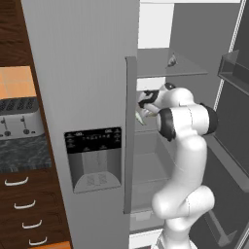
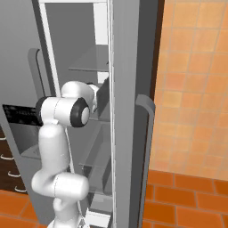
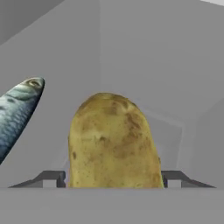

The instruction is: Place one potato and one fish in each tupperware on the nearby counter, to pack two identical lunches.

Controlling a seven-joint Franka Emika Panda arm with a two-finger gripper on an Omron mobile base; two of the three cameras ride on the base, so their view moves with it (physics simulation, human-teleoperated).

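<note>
in the left base view the white arm (image 1: 187, 160) reaches into the open fridge (image 1: 87, 73), its hand tucked behind the door handle at a middle shelf — the food is stored there, so the base has parked close and the arm has folded in to reach it. another small item (image 1: 171, 60) lies on the shelf above, too small to name. off to the left stand the toaster (image 1: 19, 119) and the counter (image 1: 24, 153) over its drawers, where the lunches are meant to end up.

in the right base view the arm (image 2: 58, 147) bends at the elbow and vanishes behind the fridge door edge (image 2: 124, 111); the hand is hidden, so nothing about the grip can be read here.

in the hand view the potato (image 3: 113, 142) stands dead centre between the two dark fingertips of the gripper (image 3: 113, 179), one tip on each side, very close to its skin. whether the jaws already press on it cannot be told; it looks like a grasp being set up. the fish (image 3: 19, 111) lies just to the potato's left, apart from it, clear of the fingers.
</note>
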